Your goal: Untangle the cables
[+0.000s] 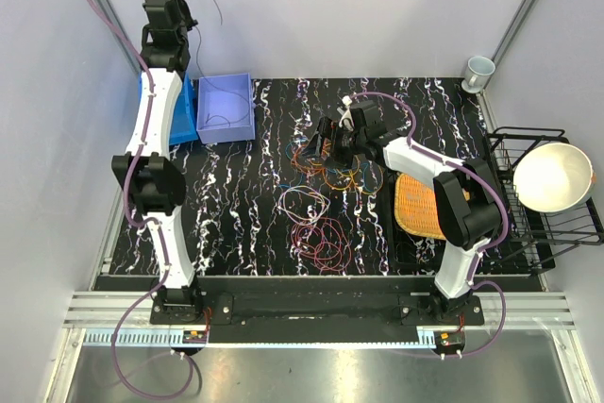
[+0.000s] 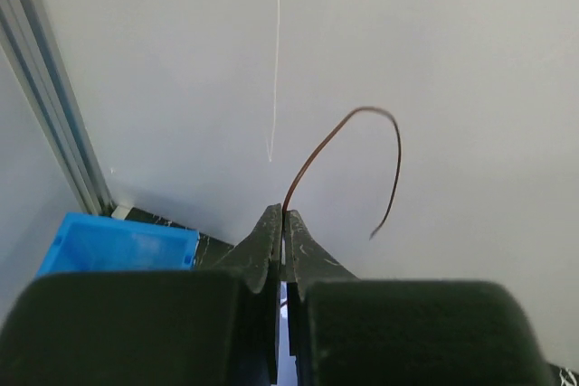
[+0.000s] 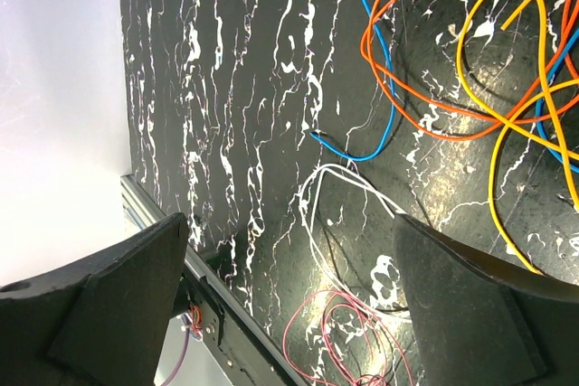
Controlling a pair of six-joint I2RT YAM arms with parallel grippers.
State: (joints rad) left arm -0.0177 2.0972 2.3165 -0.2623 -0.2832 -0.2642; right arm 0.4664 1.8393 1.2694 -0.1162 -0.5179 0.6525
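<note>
Cables [image 1: 326, 169] mostly tangled right of bin [image 1: 225, 106]; we note L gripper [image 2: 283, 228] clamps one strand [image 2: 344, 128] above it, R gripper [image 3: 289, 232] open.

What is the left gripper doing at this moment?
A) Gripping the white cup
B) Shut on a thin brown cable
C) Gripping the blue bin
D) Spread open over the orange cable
B: in the left wrist view the left gripper is pinched shut on a thin brown cable that arcs up out of it.
</note>
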